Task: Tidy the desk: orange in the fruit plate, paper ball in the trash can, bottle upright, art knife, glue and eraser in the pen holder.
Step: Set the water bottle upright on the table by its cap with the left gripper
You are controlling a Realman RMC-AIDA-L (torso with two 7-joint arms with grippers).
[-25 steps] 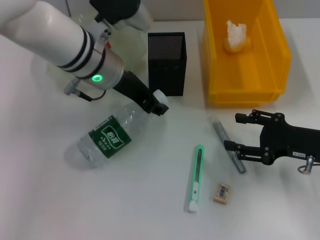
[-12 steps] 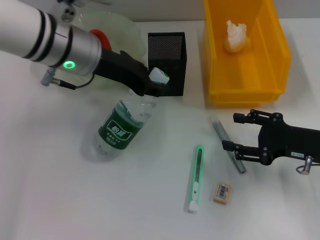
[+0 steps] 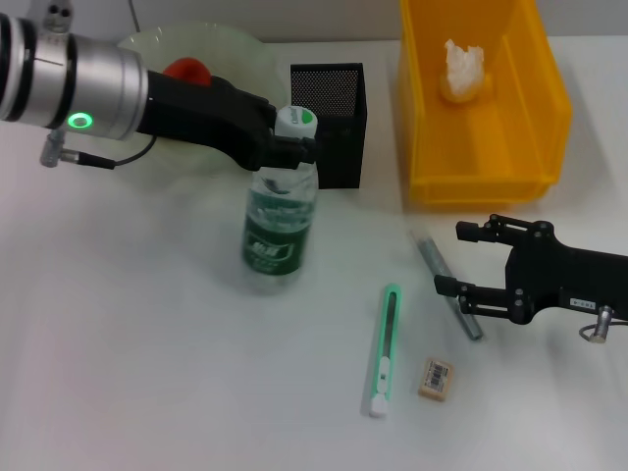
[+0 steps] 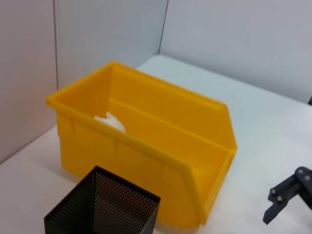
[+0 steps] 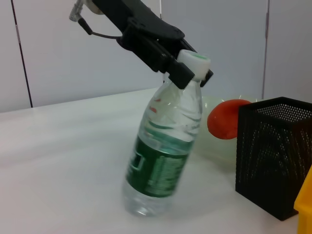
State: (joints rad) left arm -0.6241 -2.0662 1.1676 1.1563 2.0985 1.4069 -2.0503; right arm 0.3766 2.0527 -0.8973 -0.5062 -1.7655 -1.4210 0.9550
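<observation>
Left gripper (image 3: pixel 287 149) has the clear green-labelled plastic bottle (image 3: pixel 279 218) by the neck, tipping it toward upright.

Its jaws pinch just under the white cap, leaving the base free to pivot on the white desk (image 3: pixel 147 373); the bottle leans slightly. Right gripper (image 3: pixel 469 263) hovers, jaws spread and empty, beside the grey glue stick (image 3: pixel 444 282).

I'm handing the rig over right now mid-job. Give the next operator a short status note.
Left end effector: shut on the bottle neck, bottle tilted, base on the desk, not yet upright.
Right end effector: open, beside the glue, holding nothing.
Done: orange in the fruit plate; paper ball in the yellow trash can.
Left: stand and release the bottle; put glue, art knife and eraser into the pen holder.
</observation>
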